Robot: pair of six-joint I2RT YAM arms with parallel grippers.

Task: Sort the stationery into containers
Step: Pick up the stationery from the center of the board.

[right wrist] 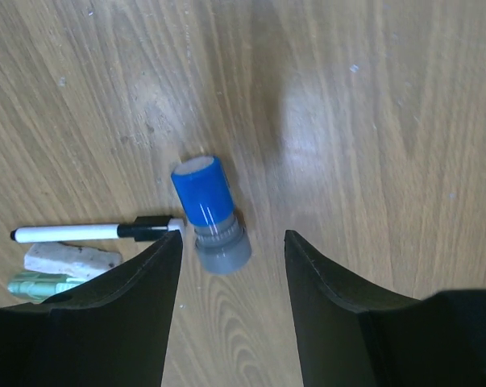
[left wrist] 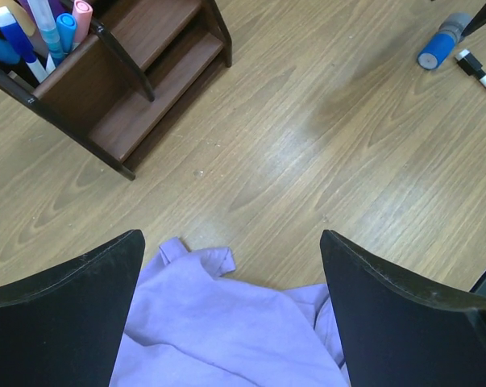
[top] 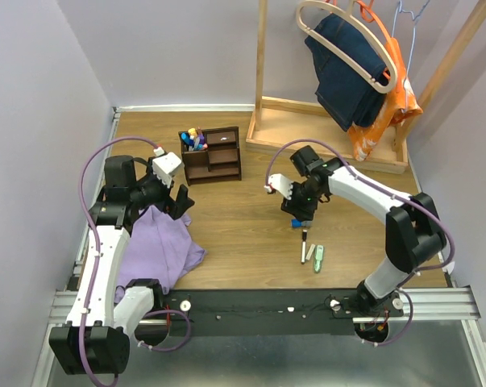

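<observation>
Hanging released, the right pincer (right wrist: 233,235) hovers over the blue-grey cylinder (right wrist: 206,205) lying on the tabletop (right wrist: 371,121) at frame centre, a white marker (right wrist: 73,233) left of it. The left pincer (left wrist: 230,234) gapes over a purple cloth (left wrist: 226,330); the pen-filled organiser (left wrist: 122,89) sits upper left.

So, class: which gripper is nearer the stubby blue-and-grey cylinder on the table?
Right. The right gripper hovers just over the cylinder, jaws open; the left gripper is far across the table, above the purple cloth.
</observation>
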